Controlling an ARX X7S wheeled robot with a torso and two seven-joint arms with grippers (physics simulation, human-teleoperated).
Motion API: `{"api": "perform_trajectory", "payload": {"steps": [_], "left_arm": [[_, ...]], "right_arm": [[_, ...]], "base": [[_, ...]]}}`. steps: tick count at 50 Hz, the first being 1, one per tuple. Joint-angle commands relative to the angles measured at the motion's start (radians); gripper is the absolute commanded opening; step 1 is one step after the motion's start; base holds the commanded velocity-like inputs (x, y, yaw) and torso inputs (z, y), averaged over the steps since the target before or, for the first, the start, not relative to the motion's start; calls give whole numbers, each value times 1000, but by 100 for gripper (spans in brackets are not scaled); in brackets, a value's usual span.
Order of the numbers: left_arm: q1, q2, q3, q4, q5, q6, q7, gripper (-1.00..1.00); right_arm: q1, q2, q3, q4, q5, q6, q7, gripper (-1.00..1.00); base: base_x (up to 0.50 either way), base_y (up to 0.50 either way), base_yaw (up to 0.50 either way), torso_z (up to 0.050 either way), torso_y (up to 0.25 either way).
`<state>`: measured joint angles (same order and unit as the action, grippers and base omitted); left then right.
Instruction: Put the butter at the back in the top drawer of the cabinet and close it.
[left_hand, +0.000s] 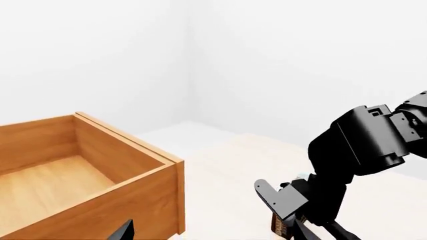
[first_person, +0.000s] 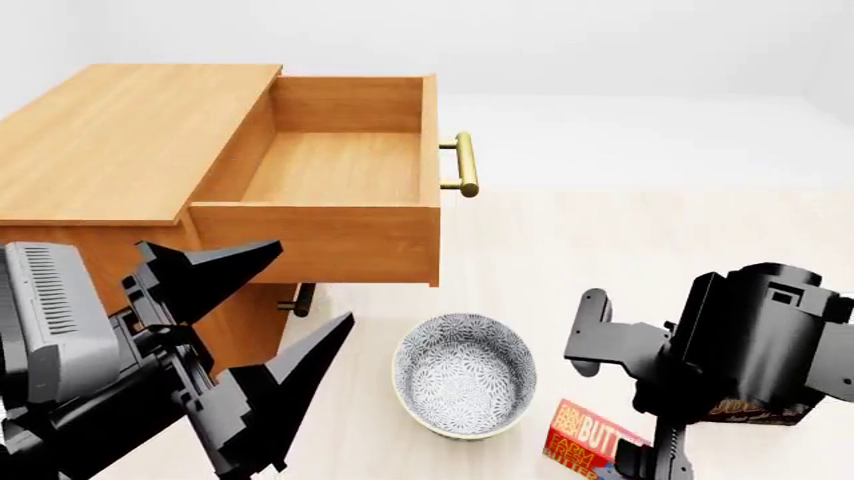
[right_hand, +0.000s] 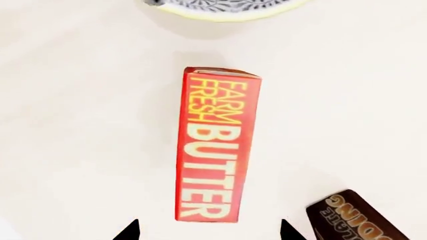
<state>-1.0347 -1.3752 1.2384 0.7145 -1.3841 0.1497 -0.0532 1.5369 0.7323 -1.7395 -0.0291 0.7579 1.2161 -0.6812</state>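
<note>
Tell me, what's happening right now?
Both grippers open, right gripper above the butter. Top drawer open, empty. Bowl near butter.

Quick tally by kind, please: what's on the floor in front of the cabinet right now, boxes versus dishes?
Boxes: 2, the butter and the chocolate pudding box
Bowls: 1, the patterned bowl
Total: 3 things on the floor, all outside the open top drawer.

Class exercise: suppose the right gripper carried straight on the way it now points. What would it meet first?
Most likely the butter: the right wrist view shows the right gripper open, its tips either side of the box's near end. How far above it cannot be judged.
</note>
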Motion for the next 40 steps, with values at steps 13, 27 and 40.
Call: {"api": "perform_trajectory", "payload": {"steps": [13, 27, 40], "left_arm": [[4, 10, -2, -3, 6, -11, -4, 100], [9, 17, -2, -9, 9, -15, -4, 100], [15, 16, -3, -12, 14, -13, -2, 100]], "right_arm": [[-63, -15, -12, 75, -14, -54, 4, 100], [-94, -29, -27, 111, -28, -78, 3, 100], [-117, -33, -31, 137, -32, -99, 2, 100]], "base": [[0, 0, 0, 0, 0], [0, 0, 0, 0, 0], [0, 0, 0, 0, 0]]}}
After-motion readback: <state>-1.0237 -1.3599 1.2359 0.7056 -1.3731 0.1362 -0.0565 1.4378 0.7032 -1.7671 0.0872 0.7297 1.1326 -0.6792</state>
